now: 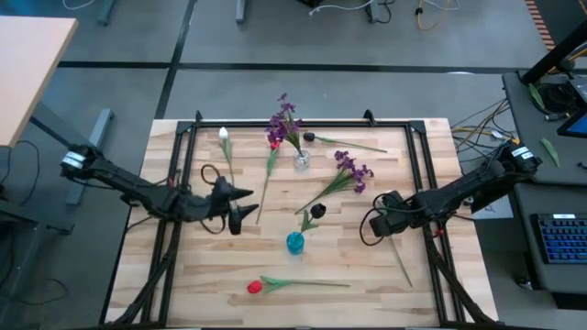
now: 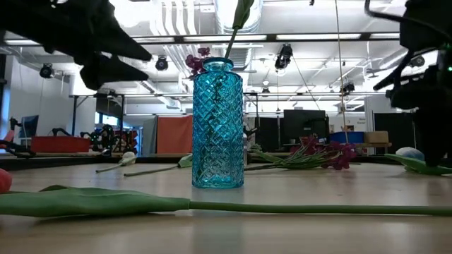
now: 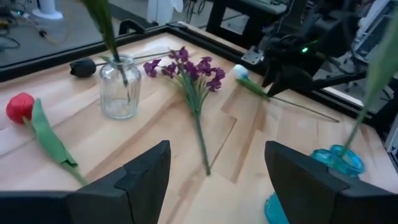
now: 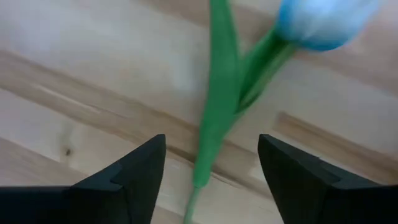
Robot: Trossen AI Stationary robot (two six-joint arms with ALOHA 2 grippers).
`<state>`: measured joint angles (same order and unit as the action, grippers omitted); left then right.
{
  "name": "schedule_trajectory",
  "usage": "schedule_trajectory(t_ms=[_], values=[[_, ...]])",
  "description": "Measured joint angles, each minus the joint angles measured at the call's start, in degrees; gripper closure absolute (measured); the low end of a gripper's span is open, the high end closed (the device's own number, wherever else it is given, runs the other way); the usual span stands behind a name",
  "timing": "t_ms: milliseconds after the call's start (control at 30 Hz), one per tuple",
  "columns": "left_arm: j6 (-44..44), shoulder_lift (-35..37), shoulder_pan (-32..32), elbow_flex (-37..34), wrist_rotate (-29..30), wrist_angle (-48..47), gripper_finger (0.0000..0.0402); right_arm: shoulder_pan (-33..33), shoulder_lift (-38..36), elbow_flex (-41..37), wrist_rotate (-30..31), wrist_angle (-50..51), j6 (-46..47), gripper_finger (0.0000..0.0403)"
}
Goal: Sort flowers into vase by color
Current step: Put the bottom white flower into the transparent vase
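Note:
My left gripper [image 1: 242, 207] [image 3: 217, 180] hangs open over the table's left middle, pointing right toward the blue vase [image 1: 294, 242], which holds a near-black bloom [image 1: 316, 211]. The clear vase [image 1: 301, 160] holds a purple cluster [image 1: 284, 119]. My right gripper [image 1: 378, 218] [image 4: 211, 180] is open above a pale-blue-white budded flower [image 4: 323, 25]; its fingers stand on either side of the green stem [image 4: 217, 112], apart from it. The stem [image 1: 401, 261] lies flat on the table. Loose on the table are a purple flower [image 1: 353, 171], a black bloom [image 1: 309, 137], a white bud [image 1: 223, 136] and a red tulip [image 1: 255, 287].
A reddish flower [image 1: 272, 145] lies left of the clear vase, its stem running toward my left gripper. A black frame [image 1: 303, 124] borders the tabletop. In the low view the red tulip's stem [image 2: 212, 206] crosses in front of the blue vase [image 2: 217, 127]. Bare wood lies near the right near corner.

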<state>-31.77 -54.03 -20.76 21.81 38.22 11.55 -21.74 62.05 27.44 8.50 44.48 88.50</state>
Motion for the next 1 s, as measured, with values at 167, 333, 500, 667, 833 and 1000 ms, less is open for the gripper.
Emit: schedule_trajectory(t_ms=[167,333,500,667,833,1000], values=[[-0.6,-2.8,-3.6,2.1,3.1,0.0,0.0157,0.0,0.0,-1.7,-0.6,-2.7,0.1,0.0209],[-0.8,-6.9,-4.1,4.8,3.1,0.0,0.0157,0.0,0.0,-2.4,-0.3,-2.6,0.1,0.0267],[-0.4,-11.2,-4.1,7.4,3.2,-0.1,0.0157,0.0,-0.1,-3.3,0.0,-2.2,-0.2,0.0341],[-0.3,-15.2,-4.1,9.4,3.2,0.0,0.0157,0.0,-0.2,-2.5,-0.1,-2.5,-3.2,0.0385],[-1.6,-18.4,-4.4,10.3,3.2,0.0,0.0157,0.0,-1.2,1.8,-2.0,-3.1,-9.0,0.0385],[-5.7,-20.7,-4.6,10.1,3.2,0.0,0.0157,0.0,-3.4,8.4,-0.4,-5.6,-20.8,0.0386]])
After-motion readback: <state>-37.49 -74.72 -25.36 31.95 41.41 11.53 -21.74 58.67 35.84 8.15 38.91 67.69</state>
